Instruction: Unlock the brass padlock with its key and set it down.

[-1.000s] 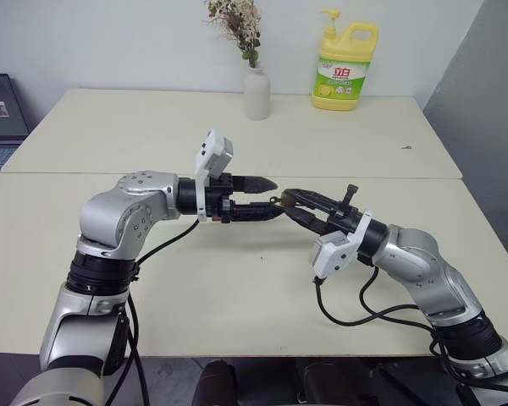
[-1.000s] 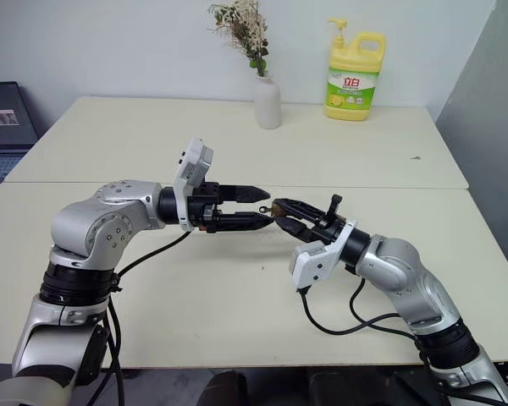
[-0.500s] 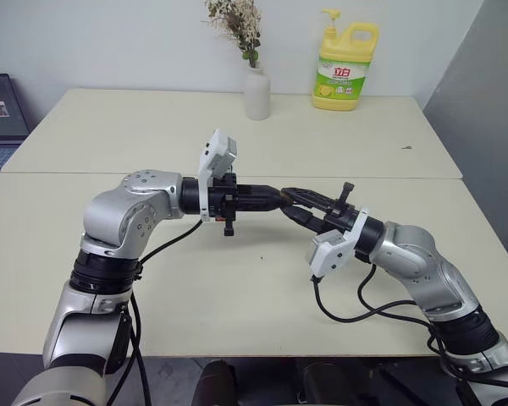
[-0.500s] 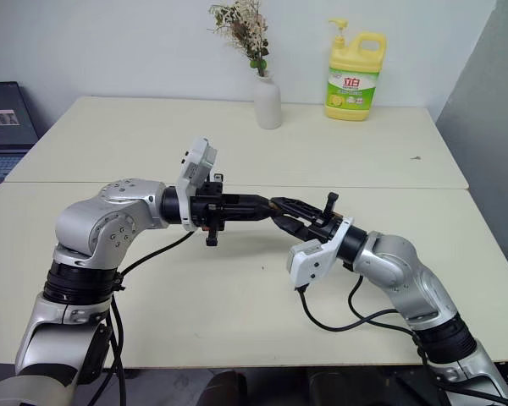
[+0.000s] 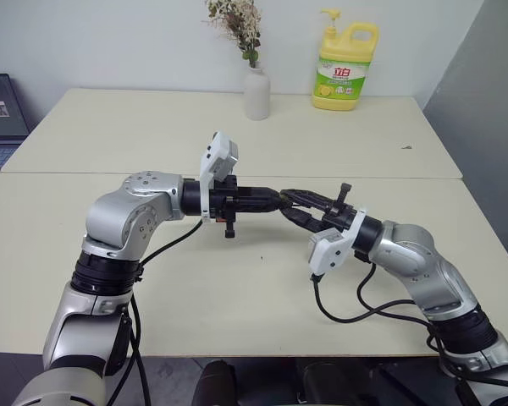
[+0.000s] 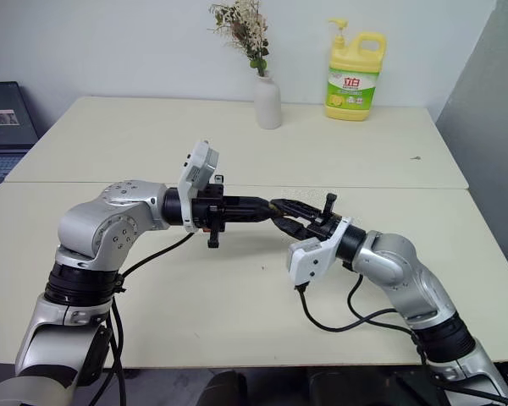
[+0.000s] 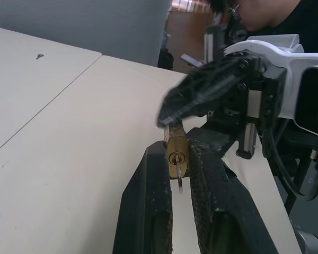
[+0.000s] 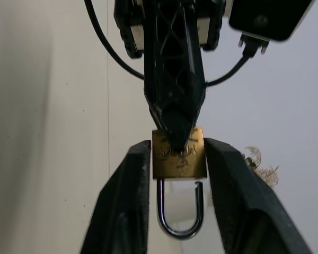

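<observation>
From the head camera I see my 2 arms meeting above the near table (image 5: 237, 288), the left gripper (image 5: 275, 200) pointing toward the right one and the right gripper (image 5: 295, 203) pointing back at it, their tips touching on the near side of the seam between the 2 tables. The brass padlock (image 7: 177, 156) is too small to pick out there. At the far edge of the far table stand a white vase (image 5: 256, 93) with dried sprigs and a yellow detergent bottle (image 5: 345, 66). In the left wrist view, my left fingers (image 7: 148, 201) are nearly closed and pinch the padlock's brass body between their tips, its keyhole face toward the camera; a thin metal piece hangs just below the keyhole, though I cannot tell what it is. The right gripper's black tips sit right against the lock from the far side, and a person in dark clothing shows behind it. In the right wrist view, the padlock sits between my right fingers (image 8: 132, 201), its silvery shackle pointing back toward the camera with 1 leg out of the body, while the left gripper's closed tip clamps its far edge. The right fingers flank the body closely, but I cannot tell whether they press it.
</observation>
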`<state>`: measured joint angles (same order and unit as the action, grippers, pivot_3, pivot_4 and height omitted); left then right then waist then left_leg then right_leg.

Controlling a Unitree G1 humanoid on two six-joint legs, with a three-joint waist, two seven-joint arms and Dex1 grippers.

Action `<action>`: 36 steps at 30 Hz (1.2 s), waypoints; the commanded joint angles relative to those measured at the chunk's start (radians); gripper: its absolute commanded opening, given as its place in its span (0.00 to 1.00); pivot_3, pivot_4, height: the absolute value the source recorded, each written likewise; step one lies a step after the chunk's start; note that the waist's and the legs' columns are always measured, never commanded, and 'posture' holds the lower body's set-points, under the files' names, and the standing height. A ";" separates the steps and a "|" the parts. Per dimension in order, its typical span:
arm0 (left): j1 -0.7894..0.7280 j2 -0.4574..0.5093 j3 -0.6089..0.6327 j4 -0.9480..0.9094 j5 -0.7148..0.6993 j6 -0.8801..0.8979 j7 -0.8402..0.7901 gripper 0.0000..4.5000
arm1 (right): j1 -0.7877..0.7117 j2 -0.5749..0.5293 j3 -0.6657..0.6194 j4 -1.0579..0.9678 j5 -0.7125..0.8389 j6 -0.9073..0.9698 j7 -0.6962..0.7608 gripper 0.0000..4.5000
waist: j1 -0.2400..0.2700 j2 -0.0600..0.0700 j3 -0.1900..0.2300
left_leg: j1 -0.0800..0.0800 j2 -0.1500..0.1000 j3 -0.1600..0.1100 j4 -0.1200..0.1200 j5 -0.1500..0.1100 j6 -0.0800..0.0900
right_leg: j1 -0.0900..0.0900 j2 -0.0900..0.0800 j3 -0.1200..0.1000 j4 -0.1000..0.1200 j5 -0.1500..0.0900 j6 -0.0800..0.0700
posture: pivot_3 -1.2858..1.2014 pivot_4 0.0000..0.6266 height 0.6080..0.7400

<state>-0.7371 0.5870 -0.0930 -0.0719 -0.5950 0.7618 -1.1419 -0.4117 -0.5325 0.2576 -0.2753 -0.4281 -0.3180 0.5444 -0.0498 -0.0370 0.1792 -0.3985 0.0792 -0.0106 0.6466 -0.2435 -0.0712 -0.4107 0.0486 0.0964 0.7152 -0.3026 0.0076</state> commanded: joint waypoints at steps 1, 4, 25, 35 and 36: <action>-0.003 0.006 0.017 -0.025 -0.004 -0.024 -0.004 0.03 | 0.029 -0.046 -0.043 -0.041 0.027 0.034 0.041 0.70 | 0.001 0.000 0.000 | 0.000 0.000 0.000 0.000 0.000 0.000 | 0.000 0.000 0.000 0.000 0.000 0.000 | 0.52 0.24 1.00; -0.002 0.007 0.024 -0.010 -0.003 -0.037 -0.009 0.03 | 0.091 -0.111 -0.094 -0.060 0.065 0.057 0.073 0.76 | 0.007 0.000 0.000 | 0.000 0.000 0.000 0.000 0.000 0.000 | 0.000 0.000 0.000 -0.001 0.000 0.000 | 0.52 0.24 1.00; -0.016 0.025 -0.001 0.007 0.012 -0.076 -0.082 0.03 | 0.071 -0.102 -0.136 -0.189 0.341 0.146 0.159 0.00 | 0.010 0.000 0.000 | 0.000 0.000 -0.001 0.000 0.000 0.000 | 0.001 0.000 -0.001 -0.001 0.000 0.000 | 0.52 0.24 1.00; -0.005 0.037 0.009 -0.019 -0.013 -0.050 -0.086 0.03 | 0.060 -0.094 -0.103 -0.165 0.336 0.119 0.173 0.00 | 0.011 0.000 0.000 | 0.000 0.000 -0.001 0.000 0.000 0.000 | 0.001 0.000 -0.001 -0.001 0.000 0.000 | 0.52 0.24 1.00; -0.004 0.042 0.008 -0.022 -0.020 -0.042 -0.094 0.03 | 0.059 -0.091 -0.104 -0.163 0.341 0.121 0.173 0.00 | 0.011 0.000 0.000 | 0.000 0.000 -0.001 0.000 0.000 0.000 | 0.001 0.000 -0.001 -0.001 0.000 0.000 | 0.52 0.24 1.00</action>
<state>-0.7334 0.6138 -0.1033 -0.0515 -0.5914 0.7151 -1.2186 -0.3368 -0.6246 0.1635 -0.4253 -0.0970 -0.1828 0.7180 -0.0388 -0.0367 0.1793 -0.3983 0.0788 -0.0118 0.6465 -0.2436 -0.0710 -0.4098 0.0488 0.0956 0.7140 -0.3029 0.0081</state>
